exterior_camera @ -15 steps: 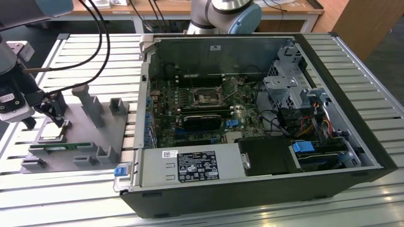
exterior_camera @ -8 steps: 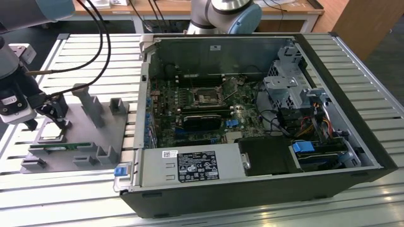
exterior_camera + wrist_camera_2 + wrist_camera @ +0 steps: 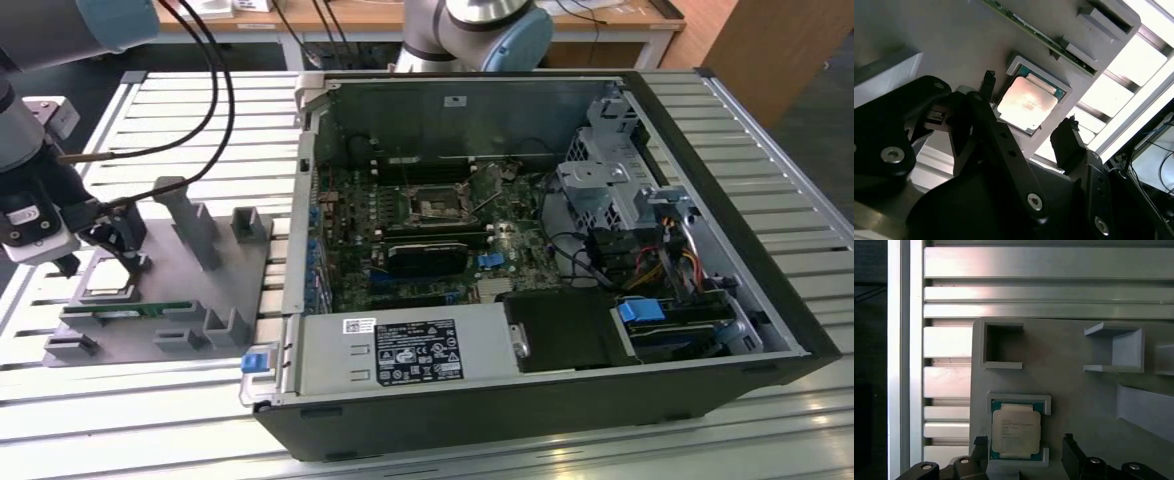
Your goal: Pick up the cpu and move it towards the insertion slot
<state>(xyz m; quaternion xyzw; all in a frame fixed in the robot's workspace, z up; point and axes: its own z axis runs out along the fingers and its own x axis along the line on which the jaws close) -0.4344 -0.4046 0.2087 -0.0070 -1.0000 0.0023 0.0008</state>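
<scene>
The spread pincer point(image 3: 1027, 107) straddles the cpu point(image 3: 1026, 100); best to centre it, then pinch opposite edges evenly.

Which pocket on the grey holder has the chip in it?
The rimmed pocket straddled by the end effector, holding the cpu; another holder has a green memory board.

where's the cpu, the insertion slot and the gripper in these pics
cpu point(image 3: 1015, 432): first wrist view, middle of its silvery top
insertion slot point(image 3: 437, 204): exterior view, dark centre inside its metal frame
gripper point(image 3: 1024, 440): first wrist view, midway between its open fingertips
</scene>
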